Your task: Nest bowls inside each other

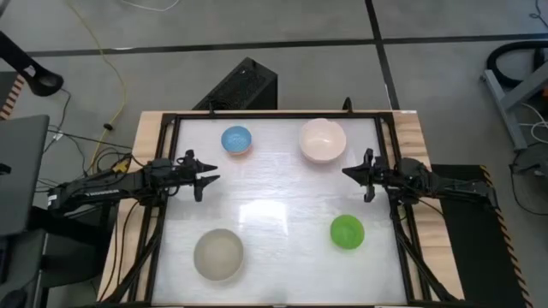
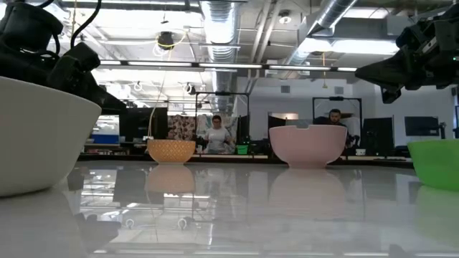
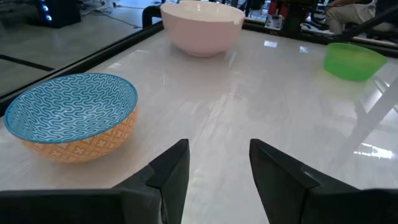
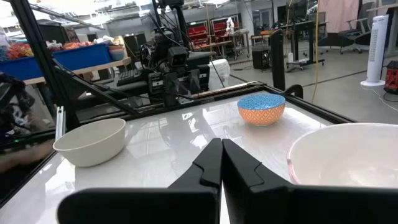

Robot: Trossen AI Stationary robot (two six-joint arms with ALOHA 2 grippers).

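Four bowls stand apart, upright on their bases on the white table. The light blue bowl (image 1: 236, 139) with an orange outside (image 3: 71, 115) is far left, the pale pink bowl (image 1: 322, 140) far right. The green bowl (image 1: 347, 232) is near right and the grey-beige bowl (image 1: 218, 254) near left. My left gripper (image 1: 212, 178) hovers open at the left edge (image 3: 217, 149), the blue bowl just beyond it. My right gripper (image 1: 346, 172) is shut at the right edge (image 4: 219, 144), beside the pink bowl (image 4: 348, 155).
A black frame rail (image 1: 163, 197) runs around the white tabletop. A black box (image 1: 244, 85) sits on the floor beyond the far edge. In the low view, people (image 2: 216, 135) sit at desks in the room behind the table.
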